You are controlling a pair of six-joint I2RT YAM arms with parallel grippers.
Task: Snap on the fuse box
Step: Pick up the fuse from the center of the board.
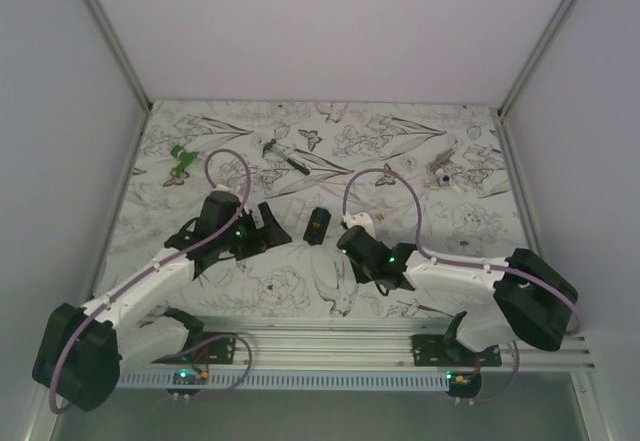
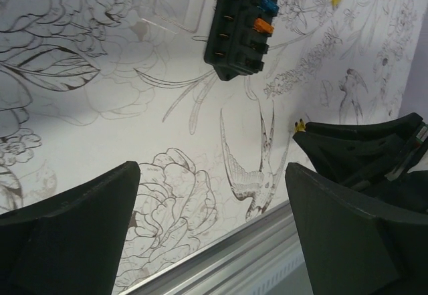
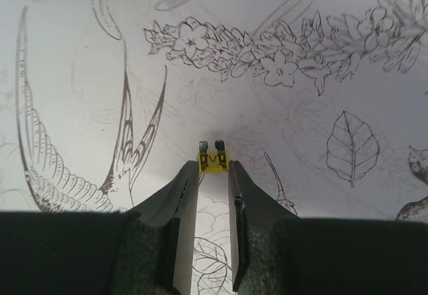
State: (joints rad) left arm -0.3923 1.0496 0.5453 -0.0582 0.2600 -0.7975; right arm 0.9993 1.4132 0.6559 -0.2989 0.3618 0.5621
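Now the right arm [image 1: 440, 276] stoops, jaws pinching a yellow fuse [image 3: 212, 162].

Bright, even overhead light, soft faint shadows; wrist-cam foregrounds slightly blurry, bkgd sharp.

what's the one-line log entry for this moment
left tool open, empty | right tool pinching yellow fuse | fuse box ungripped, ahead of left tool

Floral-print desk [image 1: 230, 126] carries: green piece [image 1: 180, 158] far left, dark tool [image 1: 285, 156] mid-rear, grey part [image 1: 441, 169] far right. Yellow fuse [image 3: 212, 161] near centre.
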